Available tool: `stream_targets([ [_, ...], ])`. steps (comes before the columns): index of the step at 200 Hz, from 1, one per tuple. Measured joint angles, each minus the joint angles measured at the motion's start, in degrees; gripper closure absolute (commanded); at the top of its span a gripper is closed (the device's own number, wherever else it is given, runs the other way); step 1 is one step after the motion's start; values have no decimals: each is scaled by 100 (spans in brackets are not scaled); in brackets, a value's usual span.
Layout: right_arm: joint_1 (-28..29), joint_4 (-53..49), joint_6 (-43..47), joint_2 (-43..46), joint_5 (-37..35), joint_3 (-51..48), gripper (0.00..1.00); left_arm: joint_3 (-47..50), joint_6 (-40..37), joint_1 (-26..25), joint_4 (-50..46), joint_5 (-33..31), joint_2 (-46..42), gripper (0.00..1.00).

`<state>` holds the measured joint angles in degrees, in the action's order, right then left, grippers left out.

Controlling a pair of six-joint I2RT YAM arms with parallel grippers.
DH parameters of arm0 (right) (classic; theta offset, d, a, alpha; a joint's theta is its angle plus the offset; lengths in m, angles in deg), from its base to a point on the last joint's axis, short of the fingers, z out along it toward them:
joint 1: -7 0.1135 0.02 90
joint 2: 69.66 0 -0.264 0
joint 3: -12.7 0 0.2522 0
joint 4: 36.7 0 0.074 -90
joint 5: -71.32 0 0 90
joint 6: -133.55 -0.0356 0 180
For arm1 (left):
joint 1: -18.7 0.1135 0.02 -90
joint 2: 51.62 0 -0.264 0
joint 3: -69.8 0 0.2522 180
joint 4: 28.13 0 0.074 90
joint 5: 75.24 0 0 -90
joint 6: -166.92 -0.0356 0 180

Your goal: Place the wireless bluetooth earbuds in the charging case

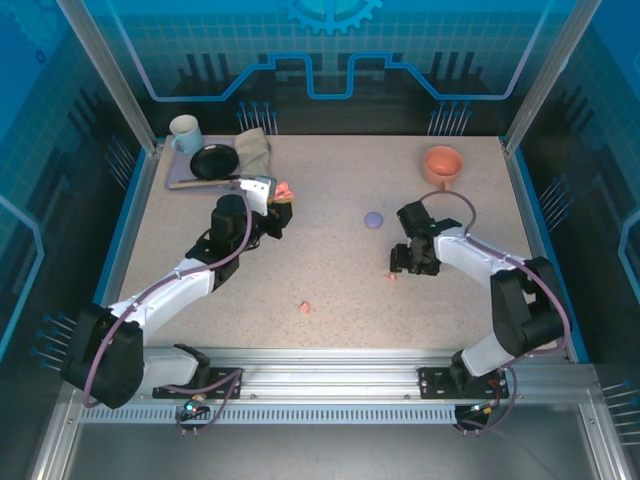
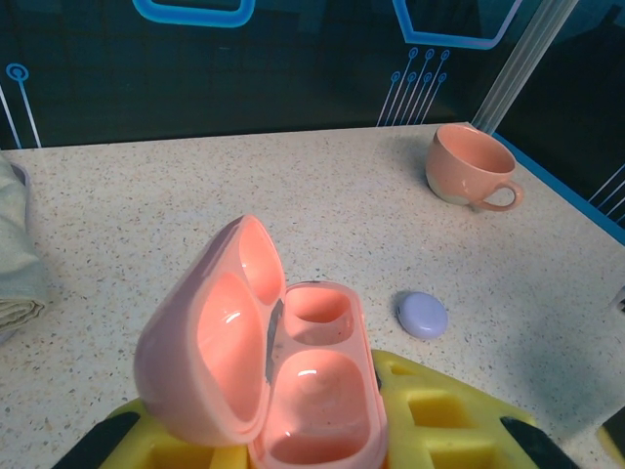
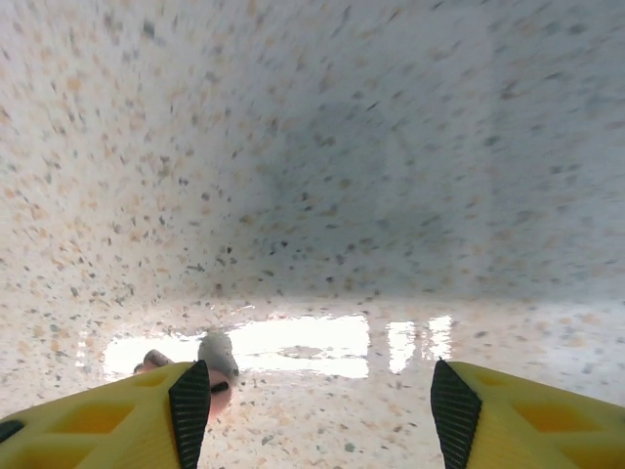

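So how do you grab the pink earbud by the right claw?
Pinch the pink earbud across its rounded body, straight down from above, since it lies low on the table. The right gripper should likely shift sideways first: it sits beside one finger.

The closed case lies mid-worktop. A cup stands behind it to the right. Left of it, the left tool holds an open case. Far behind-left, a tray carries a mug and a dish. In front of it lie one earbud, to the left, and another earbud beside the right tool.
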<state>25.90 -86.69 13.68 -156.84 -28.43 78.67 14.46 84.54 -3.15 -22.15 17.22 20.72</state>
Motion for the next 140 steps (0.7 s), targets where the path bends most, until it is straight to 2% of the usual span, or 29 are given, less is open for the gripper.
stream_targets([
  [30,-361,-37,-33,472,140,-98,36,-42,0,0,4,2,4,100],
  [56,-389,-79,-299,704,476,-254,33,-68,0,0,0,26,50,100],
  [96,-275,-42,-870,621,802,-363,34,-142,2,0,-15,44,151,100],
  [140,-2,96,-1355,72,935,-363,38,-190,2,0,-24,46,155,100],
])
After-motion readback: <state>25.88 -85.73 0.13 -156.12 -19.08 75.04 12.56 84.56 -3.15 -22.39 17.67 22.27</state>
